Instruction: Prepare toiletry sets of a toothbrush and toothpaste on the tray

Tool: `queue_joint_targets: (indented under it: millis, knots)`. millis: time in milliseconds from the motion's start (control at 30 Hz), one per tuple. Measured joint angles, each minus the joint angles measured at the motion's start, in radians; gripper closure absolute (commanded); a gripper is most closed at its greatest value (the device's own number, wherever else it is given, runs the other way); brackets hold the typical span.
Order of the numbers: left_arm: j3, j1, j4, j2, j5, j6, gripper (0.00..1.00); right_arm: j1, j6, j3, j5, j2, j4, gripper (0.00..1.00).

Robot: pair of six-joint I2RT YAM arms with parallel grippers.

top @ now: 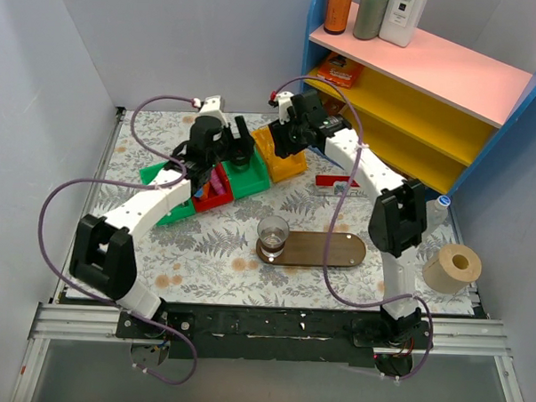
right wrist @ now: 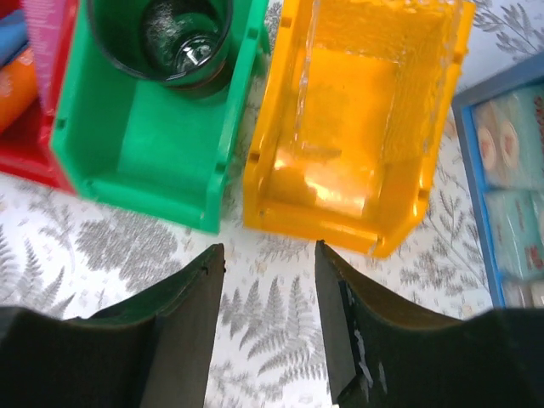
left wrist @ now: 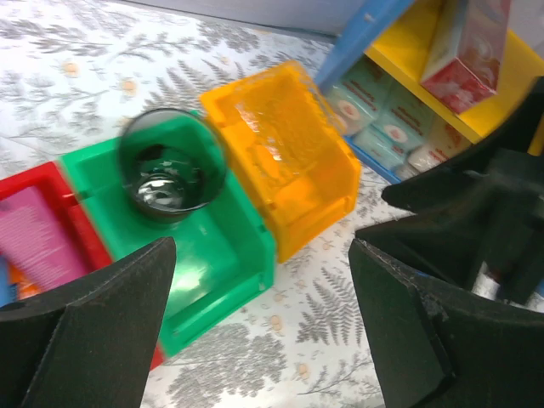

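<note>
**op_a:** How were the arms sitting at that point?

**op_b:** From my seat, both were stretched out away from their bases, wrists tipped down over the bins. The left gripper (top: 239, 145) hung above the green bin (top: 248, 180), jaws wide with nothing between them. The right gripper (top: 282, 141) hung by the yellow bin (top: 289, 164), jaws at a middling gap, gripping nothing either.

**op_a:** And the stuff for the job?

**op_b:** The pink toothpaste (left wrist: 38, 242) lay in the red bin (top: 210, 201), off to the left gripper's left, past the green bin. The tray (top: 333, 250) was well behind both grippers, back toward the bases, with a clear glass (top: 273, 235) standing on its left end.

**op_a:** Did the wrist cams add anything?

**op_b:** Yeah. The left one showed a black cup (left wrist: 170, 166) standing in the green bin, just ahead of the fingers (left wrist: 93, 331). Overhead, the gripper mostly hid it. The right one put the yellow bin's near lip just ahead of its fingertips (right wrist: 187, 323), over the fern-print table (top: 203, 252). Only the overhead cam showed the tray.
</note>
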Motion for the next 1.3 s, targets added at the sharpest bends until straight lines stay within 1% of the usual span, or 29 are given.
queue_joint_targets:
  millis: [133,233,400,467,633,800,967,1100,1300]
  knots:
    - [0.163,-0.089,-0.041,0.151,-0.033,-0.022,0.20,-0.001,0.026,-0.175,0.003,-0.201,0.056,0.46]
    - [0.242,-0.131,-0.070,0.226,-0.032,-0.058,0.22,-0.013,0.048,-0.336,0.005,-0.402,0.129,0.47]
    - [0.269,-0.125,-0.108,0.283,-0.032,-0.145,0.26,-0.074,0.093,-0.597,0.016,-0.711,0.211,0.47]
    - [0.283,-0.122,-0.111,0.309,-0.032,-0.178,0.30,-0.093,0.109,-0.689,0.024,-0.818,0.228,0.46]
    - [0.297,-0.117,-0.099,0.375,-0.029,-0.261,0.36,-0.089,0.132,-0.834,0.027,-1.020,0.216,0.46]
    - [0.355,-0.120,-0.092,0.447,-0.039,-0.290,0.41,-0.089,0.143,-0.870,0.043,-1.157,0.181,0.45]
    - [0.454,-0.126,-0.097,0.527,-0.058,-0.282,0.42,-0.089,0.150,-0.889,0.053,-1.248,0.148,0.45]
    - [0.524,-0.131,-0.122,0.581,-0.085,-0.272,0.42,-0.089,0.155,-0.903,0.061,-1.270,0.123,0.45]
    - [0.530,-0.132,-0.154,0.597,-0.121,-0.267,0.42,-0.089,0.166,-0.939,0.069,-1.277,0.098,0.45]
